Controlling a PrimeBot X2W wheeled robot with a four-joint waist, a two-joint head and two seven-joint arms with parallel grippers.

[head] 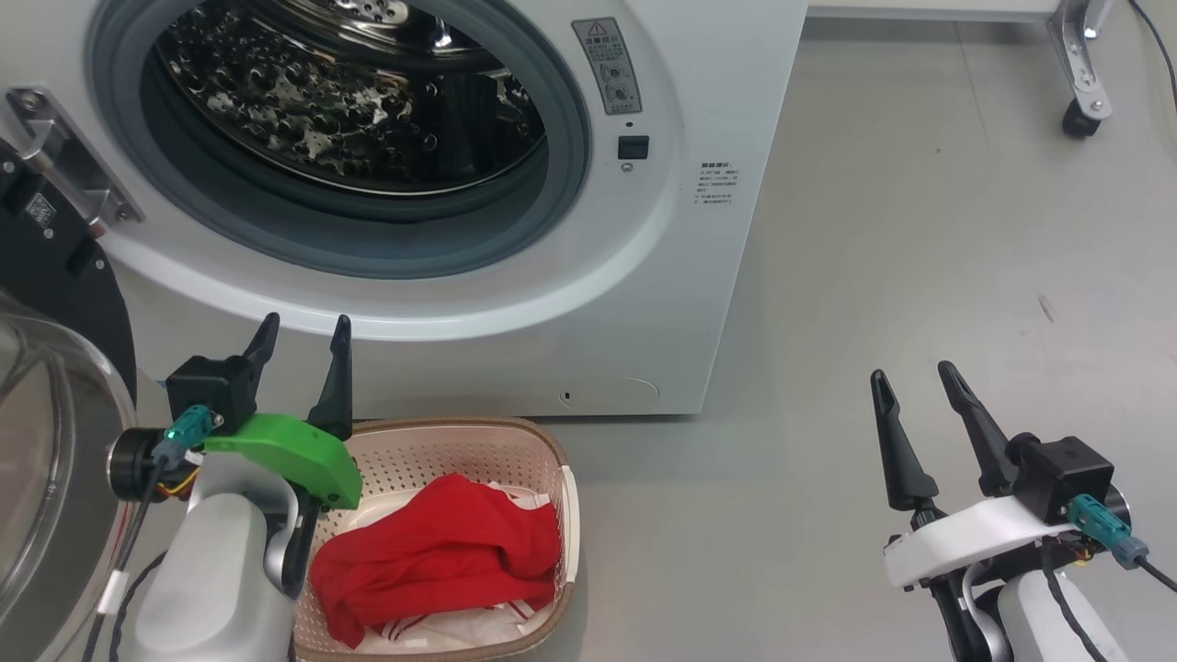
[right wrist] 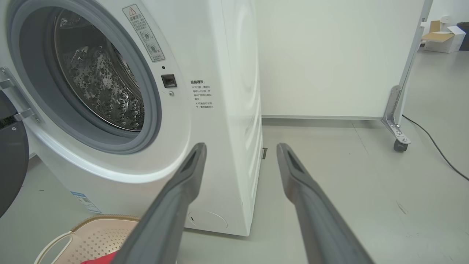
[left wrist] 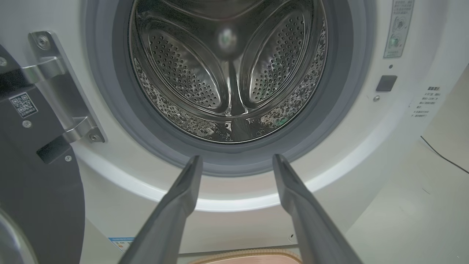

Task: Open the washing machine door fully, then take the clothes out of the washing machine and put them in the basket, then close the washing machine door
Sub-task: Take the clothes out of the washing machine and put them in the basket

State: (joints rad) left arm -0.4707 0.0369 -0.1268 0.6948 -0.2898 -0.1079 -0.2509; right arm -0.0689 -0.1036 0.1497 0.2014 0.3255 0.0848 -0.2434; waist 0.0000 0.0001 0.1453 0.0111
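The white washing machine [head: 736, 138] stands open, and its steel drum [left wrist: 231, 73] holds nothing I can see. The washing machine door [head: 55, 386] is swung wide at the far left, black rim and clear glass bowl toward me. On the floor before the machine sits the cream basket [head: 552, 460] with the clothes [head: 441, 552] in it, bright red cloth over a white-striped piece. My left gripper [head: 302, 329] hovers open above the basket's left rim, fingers aimed at the drum opening. My right gripper [head: 910, 377] stands open over bare floor to the right.
Grey floor stretches right of the machine. A white panel on a metal caster leg [right wrist: 397, 128] stands behind, with a black cable [right wrist: 436, 150] on the floor and a cardboard box [right wrist: 443, 36] farther back. The door's metal hinge [left wrist: 62, 88] juts out at the left.
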